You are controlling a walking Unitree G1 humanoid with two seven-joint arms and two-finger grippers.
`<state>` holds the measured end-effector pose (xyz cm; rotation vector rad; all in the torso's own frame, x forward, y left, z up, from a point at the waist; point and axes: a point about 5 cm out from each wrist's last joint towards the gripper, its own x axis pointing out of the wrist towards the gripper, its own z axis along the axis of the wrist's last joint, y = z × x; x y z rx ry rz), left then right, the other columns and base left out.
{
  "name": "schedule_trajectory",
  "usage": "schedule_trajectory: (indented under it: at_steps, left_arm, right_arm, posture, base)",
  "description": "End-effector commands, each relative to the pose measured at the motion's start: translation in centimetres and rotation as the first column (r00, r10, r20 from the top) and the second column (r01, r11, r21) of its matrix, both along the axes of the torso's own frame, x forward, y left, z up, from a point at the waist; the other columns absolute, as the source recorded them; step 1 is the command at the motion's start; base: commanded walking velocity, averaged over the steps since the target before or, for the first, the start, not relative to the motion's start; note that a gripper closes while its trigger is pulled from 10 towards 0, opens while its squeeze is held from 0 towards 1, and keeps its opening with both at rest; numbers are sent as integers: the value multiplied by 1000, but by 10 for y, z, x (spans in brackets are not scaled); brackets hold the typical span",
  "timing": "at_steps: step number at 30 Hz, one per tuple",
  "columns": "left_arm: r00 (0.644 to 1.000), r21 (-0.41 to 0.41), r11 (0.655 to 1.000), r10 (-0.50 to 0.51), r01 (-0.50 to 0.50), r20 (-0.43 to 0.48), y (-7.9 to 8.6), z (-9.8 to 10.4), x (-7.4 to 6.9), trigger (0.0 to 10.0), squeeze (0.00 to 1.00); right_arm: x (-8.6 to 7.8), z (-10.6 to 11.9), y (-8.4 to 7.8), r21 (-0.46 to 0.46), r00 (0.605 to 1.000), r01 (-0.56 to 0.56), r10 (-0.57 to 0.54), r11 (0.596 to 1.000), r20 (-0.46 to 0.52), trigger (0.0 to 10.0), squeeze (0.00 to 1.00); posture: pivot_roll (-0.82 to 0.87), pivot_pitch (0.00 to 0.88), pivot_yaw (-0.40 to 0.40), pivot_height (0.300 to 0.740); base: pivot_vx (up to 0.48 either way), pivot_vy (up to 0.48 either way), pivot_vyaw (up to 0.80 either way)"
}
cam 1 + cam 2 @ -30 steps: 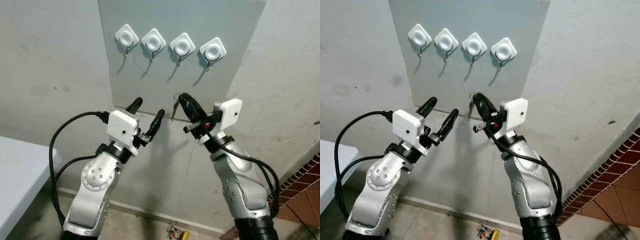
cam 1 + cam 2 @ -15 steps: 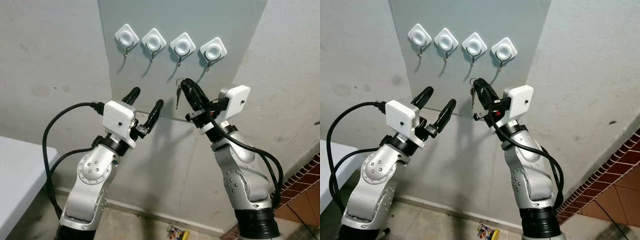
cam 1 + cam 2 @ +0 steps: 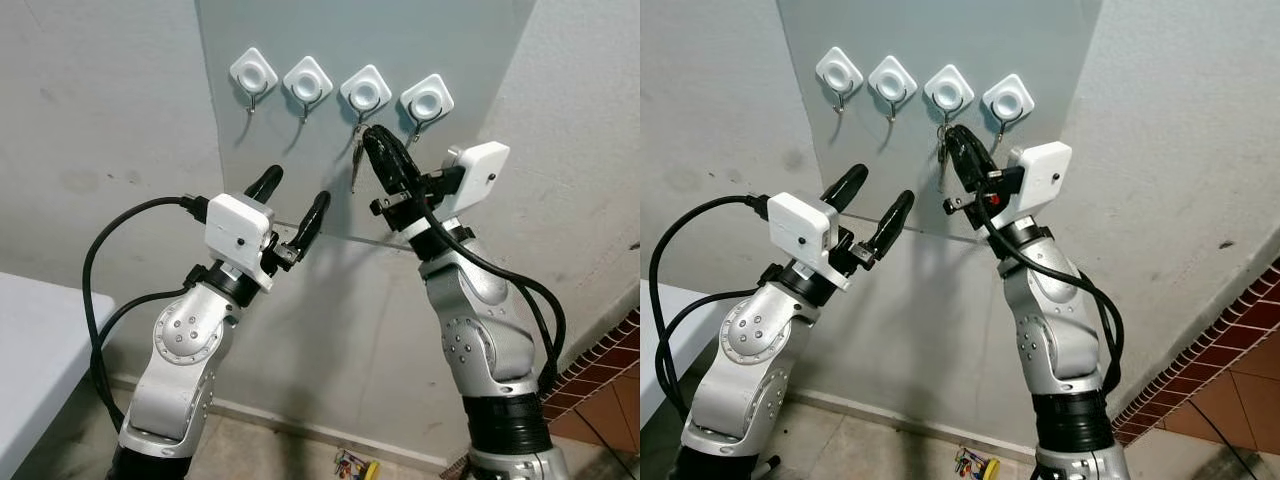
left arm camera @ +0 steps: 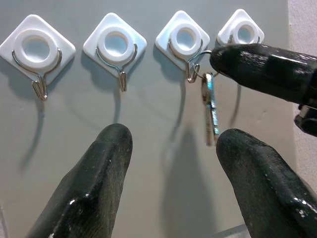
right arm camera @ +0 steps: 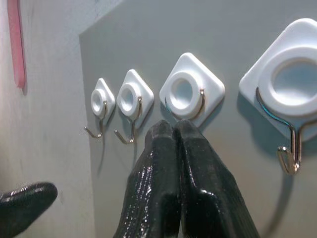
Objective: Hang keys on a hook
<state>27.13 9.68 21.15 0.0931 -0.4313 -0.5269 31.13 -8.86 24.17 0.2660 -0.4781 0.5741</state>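
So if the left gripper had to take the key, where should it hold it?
On the flat blade of the key, which hangs straight below the third hook. Come from below, where the left gripper sits open; the right gripper pinches the ring above.

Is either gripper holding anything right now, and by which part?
The right gripper pinches the key by its ring, at the third hook. The left gripper is open, holding nothing.

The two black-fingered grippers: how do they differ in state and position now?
The right gripper is shut on the silver key, right at the third white diamond-shaped hook. The left gripper is open, holds nothing, and sits lower, away from the hooks. Both point toward the grey panel.
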Motion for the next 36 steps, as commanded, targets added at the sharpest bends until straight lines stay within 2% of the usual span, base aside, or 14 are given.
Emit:
schedule_trajectory:
  at_steps: [1, 22, 25, 28, 29, 30, 36]
  left_arm:
    - [1000, 10, 1000, -15, 15, 19, -3, 5, -2, 10000, 0]
    - [1000, 8, 1000, -5, 5, 19, -2, 6, -3, 10000, 0]
    - [1000, 6, 1000, 3, -3, 15, -1, 5, -3, 10000, 0]
    - [1000, 2, 1000, 4, -4, 12, -1, 5, -3, 10000, 0]
    - [1000, 1, 1000, 4, -4, 12, -1, 5, -3, 10000, 0]
    - [1000, 2, 1000, 4, -4, 12, -1, 5, -3, 10000, 0]
    - [1000, 1, 1000, 10, -10, 1, 0, 3, -3, 10000, 0]
  right_arm:
    - [3, 6, -4, 23, 1000, 18, -19, 1000, 12, 10000, 0]
    - [11, -3, -5, 70, 995, 40, -34, 997, -90, 10000, 0]
    - [11, -11, -4, 65, 990, 39, -30, 997, -136, 10000, 0]
    - [10, -13, -4, 66, 990, 39, -29, 997, -141, 10000, 0]
    - [10, -14, -4, 68, 990, 36, -26, 997, -142, 10000, 816]
    - [9, -14, -4, 69, 989, 34, -24, 997, -144, 10000, 1000]
    - [6, -22, -7, 57, 987, 52, -43, 997, -153, 10000, 1000]
  posture:
    - [-61, 0, -45, 740]
    - [-60, 0, -45, 740]
    - [-59, 11, -46, 740]
    - [-58, 11, -47, 740]
    - [-57, 13, -47, 740]
    - [-57, 14, -47, 740]
    - [-57, 17, -46, 740]
  base:
    - [0, 0, 0]
    - [0, 0, 0]
    - [0, 0, 0]
    - [0, 0, 0]
    - [0, 0, 0]
    - [0, 0, 0]
    - [0, 0, 0]
